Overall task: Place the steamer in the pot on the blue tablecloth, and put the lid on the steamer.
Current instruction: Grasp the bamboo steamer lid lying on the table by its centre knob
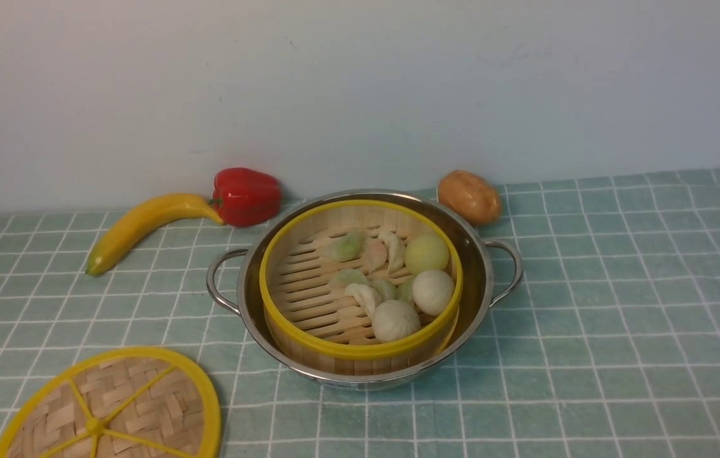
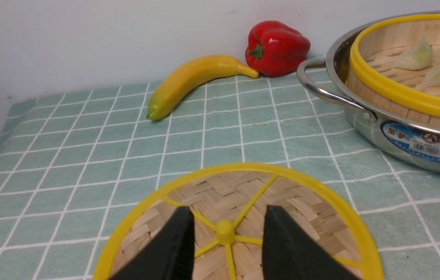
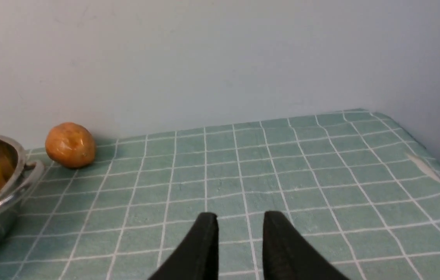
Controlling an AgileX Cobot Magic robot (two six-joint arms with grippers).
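Front view: round yellow-rimmed bamboo steamer sits in the shiny steel pot on the teal grid tablecloth; flat woven yellow-spoked lid lies apart.
Only the left wrist view shows the left gripper, jaws spread astride the lid's hub; the right gripper hangs parted, empty. Pinching that small hub may slip and tilt the lid.

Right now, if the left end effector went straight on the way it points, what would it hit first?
Probably the lid: the open left end effector points at it, straddling its hub. Its height above the lid is unclear.
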